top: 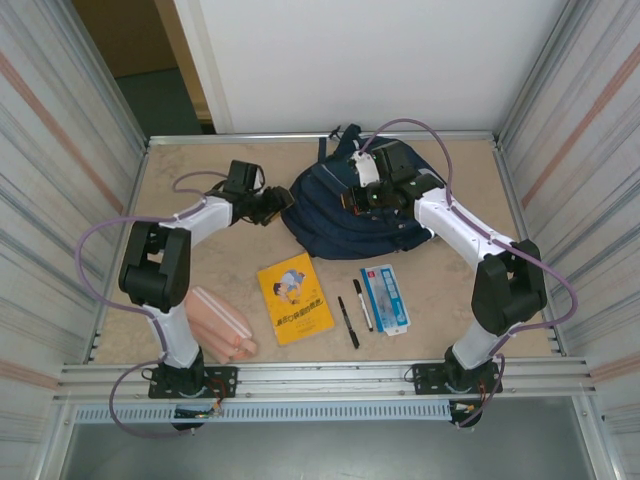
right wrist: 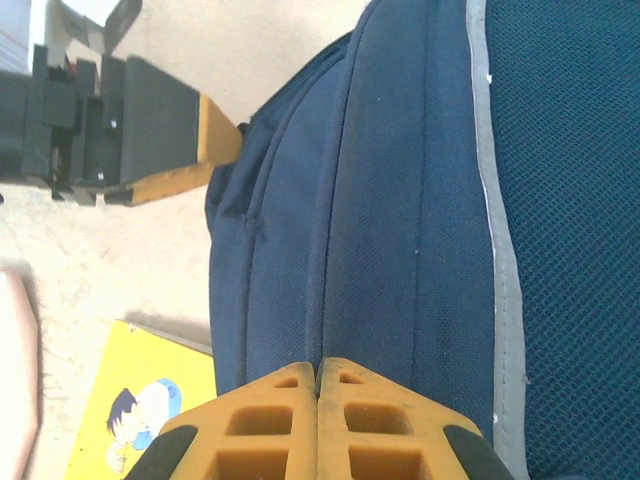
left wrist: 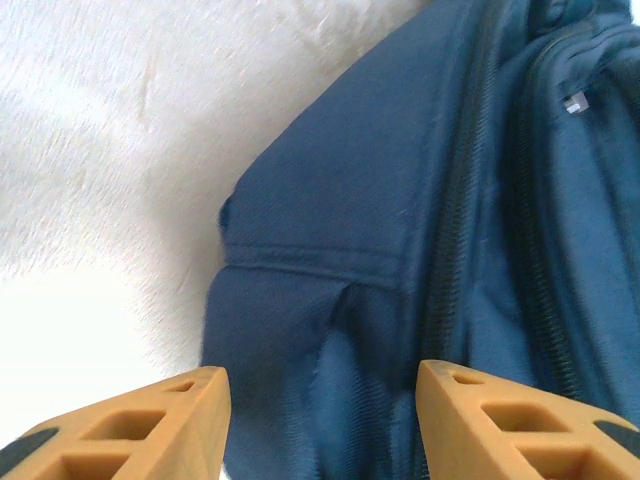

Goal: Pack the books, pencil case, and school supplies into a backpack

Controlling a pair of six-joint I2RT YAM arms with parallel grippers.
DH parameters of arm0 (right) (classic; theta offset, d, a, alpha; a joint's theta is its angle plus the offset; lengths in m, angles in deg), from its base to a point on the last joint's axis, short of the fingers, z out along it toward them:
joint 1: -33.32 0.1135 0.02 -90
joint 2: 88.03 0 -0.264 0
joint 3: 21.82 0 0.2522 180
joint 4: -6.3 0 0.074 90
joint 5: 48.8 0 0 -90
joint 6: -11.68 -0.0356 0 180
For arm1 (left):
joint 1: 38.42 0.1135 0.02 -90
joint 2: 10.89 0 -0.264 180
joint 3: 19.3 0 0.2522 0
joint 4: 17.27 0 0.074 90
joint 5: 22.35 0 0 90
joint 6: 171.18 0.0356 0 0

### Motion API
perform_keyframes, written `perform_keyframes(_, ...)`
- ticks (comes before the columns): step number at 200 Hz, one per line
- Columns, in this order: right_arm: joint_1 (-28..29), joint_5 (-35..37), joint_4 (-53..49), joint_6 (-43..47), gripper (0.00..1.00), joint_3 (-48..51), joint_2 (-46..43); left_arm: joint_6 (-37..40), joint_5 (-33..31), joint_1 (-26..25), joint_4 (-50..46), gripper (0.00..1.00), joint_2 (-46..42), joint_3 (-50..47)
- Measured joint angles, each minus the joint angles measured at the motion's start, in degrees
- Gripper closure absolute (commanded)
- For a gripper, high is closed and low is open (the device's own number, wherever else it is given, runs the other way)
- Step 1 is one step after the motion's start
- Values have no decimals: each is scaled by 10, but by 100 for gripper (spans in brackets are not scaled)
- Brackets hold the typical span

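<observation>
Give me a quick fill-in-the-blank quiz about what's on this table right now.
The book has a ___ cover.
Between book and box lie ___ black pens.
The right gripper is ___ above the backpack.
The pencil case lies by the ___ arm's base.
Missing: yellow; two; shut; left.

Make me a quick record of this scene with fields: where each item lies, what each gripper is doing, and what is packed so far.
backpack: navy, back centre of the table
left gripper: open, jaws apart at the backpack's left edge
right gripper: shut, over the backpack, nothing seen between its fingers
book: yellow, flat, in front of the backpack
pencil case: pink, left of the book
pens: two, black, right of the book
box: blue-and-white, right of the pens
packed so far: nothing; every item lies outside the backpack
</observation>
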Motion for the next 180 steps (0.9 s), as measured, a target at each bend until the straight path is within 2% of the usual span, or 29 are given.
perform_keyframes(49,3,4,-12,0,100,-2,1,0,7,-4,5,48,-19,-68)
perform_keyframes(90,4,3,-19,0,100,-32,18,-5,15,-10,7,48,-10,-66)
perform_keyframes(99,5,3,-20,0,100,-38,23,-7,16,-16,9,57,-2,-61)
perform_keyframes(103,5,3,-20,-1,100,-39,25,-13,16,-19,10,67,1,-60)
perform_keyframes(109,7,3,-20,-1,100,-40,26,-18,16,-24,11,76,6,-58)
perform_keyframes(118,9,3,-20,-1,100,-40,28,-19,16,-30,14,84,12,-56)
perform_keyframes(155,10,15,-27,-1,100,-50,42,-24,21,-26,-3,90,14,-34)
perform_keyframes(167,10,18,-28,-1,100,-56,48,-18,25,-21,-16,100,6,-23)
perform_keyframes(180,7,17,-29,-1,100,-66,58,-10,33,-14,-30,100,-12,-13)
